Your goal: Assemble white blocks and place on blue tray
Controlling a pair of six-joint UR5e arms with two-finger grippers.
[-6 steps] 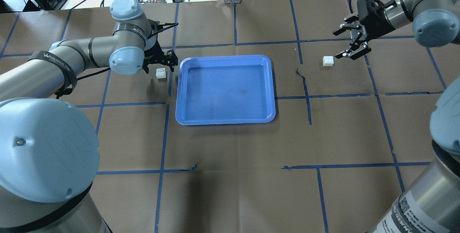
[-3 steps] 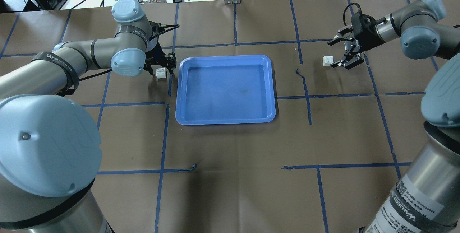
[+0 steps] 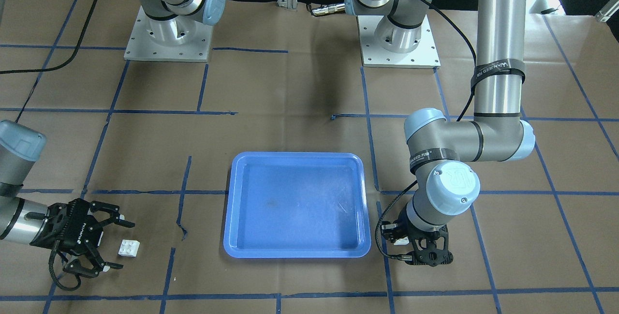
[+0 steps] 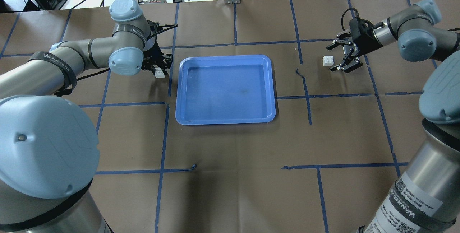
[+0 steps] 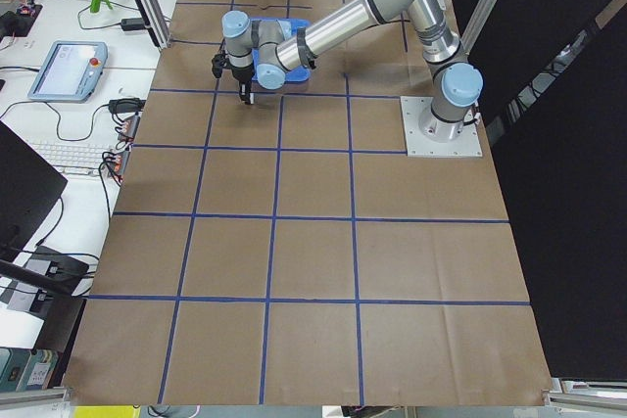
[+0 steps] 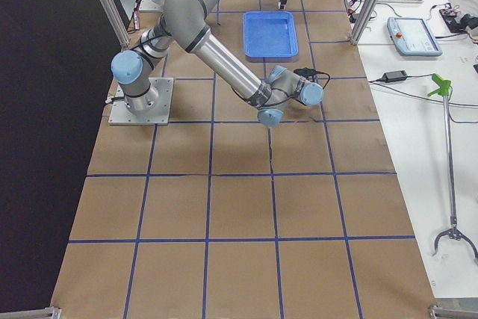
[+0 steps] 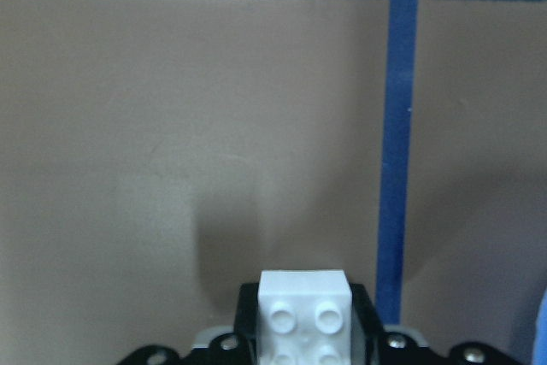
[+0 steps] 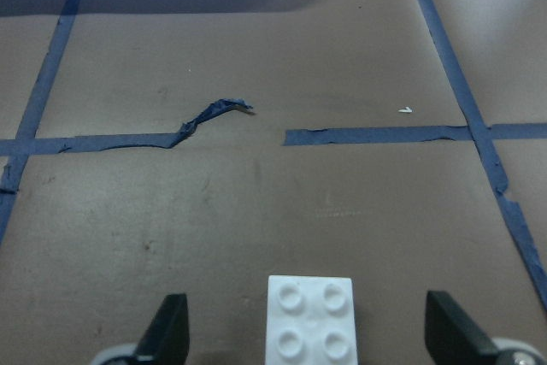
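1. While the tray sits mid-table, both blocks are off it, on the brown paper, one to each side.
2. Observed left gripper: it points down with its jaws narrow, closed onto the left block. The wrist view shows the black fingers against both sides of it, with the studs up.
3. Position of left block: just beside the tray's short rim, not touching it, with a blue tape line between them. I cannot tell whether it is lifted off the paper.
4. Observed right gripper: it is low over the table with its jaws wide. The right block lies between the fingertips and touches neither. The wrist view shows gaps on both sides.
5. Position of right block: studs up, resting on the paper, well apart from the tray. A torn tape strip lies between it and the tray.
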